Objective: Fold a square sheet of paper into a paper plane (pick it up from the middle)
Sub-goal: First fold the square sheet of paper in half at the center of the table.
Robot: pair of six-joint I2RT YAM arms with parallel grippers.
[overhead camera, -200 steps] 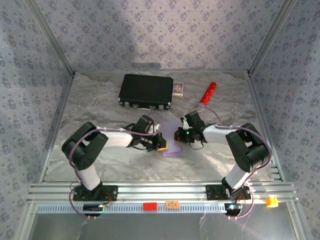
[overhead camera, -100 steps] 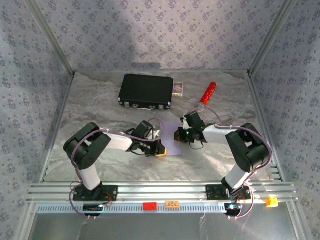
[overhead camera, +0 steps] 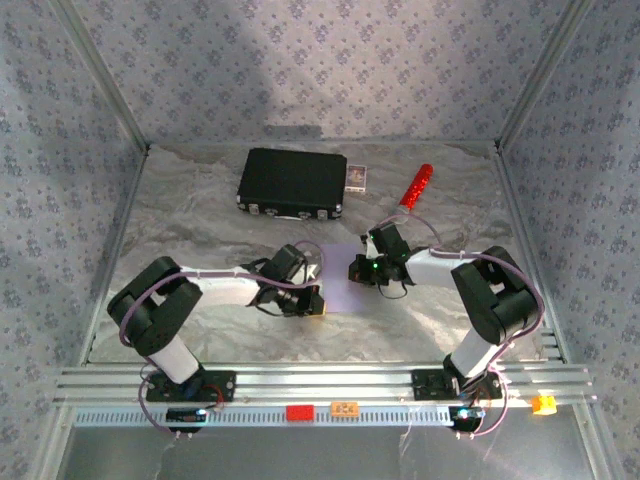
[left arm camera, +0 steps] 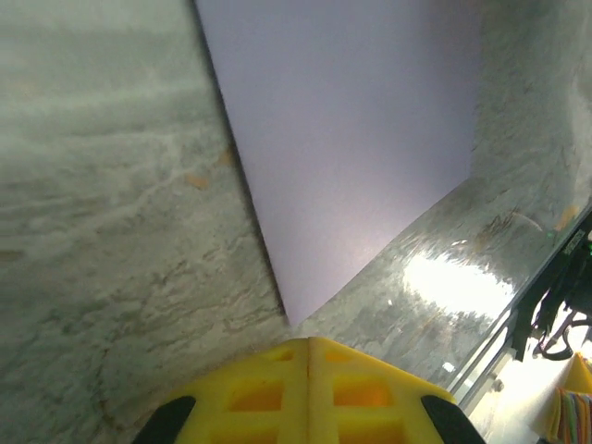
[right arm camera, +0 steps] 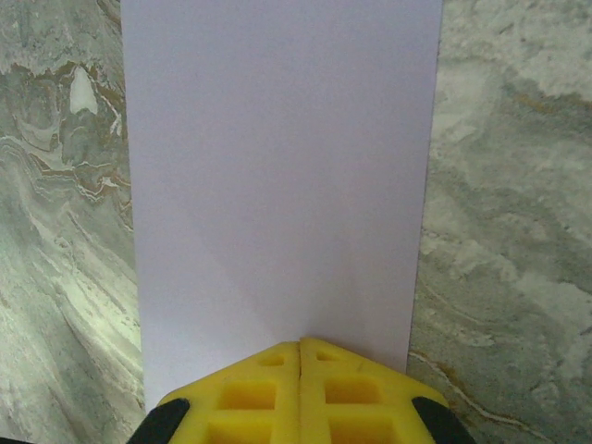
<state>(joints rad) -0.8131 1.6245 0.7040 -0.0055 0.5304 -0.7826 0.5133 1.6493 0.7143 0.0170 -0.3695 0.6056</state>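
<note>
The square sheet of paper (overhead camera: 340,290), pale lilac, lies flat on the marbled table between my two grippers; in the right wrist view the sheet (right arm camera: 277,166) looks like an upright rectangle. My right gripper (overhead camera: 355,272) is shut, and its yellow tip (right arm camera: 301,342) sits over the middle of the sheet's right edge. My left gripper (overhead camera: 318,303) is shut too. Its tip (left arm camera: 310,340) stands just short of the sheet's (left arm camera: 351,139) near corner, with nothing between the fingers. No paper plane shape shows.
A black case (overhead camera: 292,183) lies at the back, with a small card box (overhead camera: 357,177) at its right end. A red-and-silver cylinder (overhead camera: 415,187) lies back right. Patterned walls enclose the table (overhead camera: 200,220), and a metal rail (overhead camera: 320,380) runs along the near edge.
My left arm has sunk lower and its gripper has slid toward the near left, off the sheet. The sheet now lies flatter. The right arm has stayed put.
</note>
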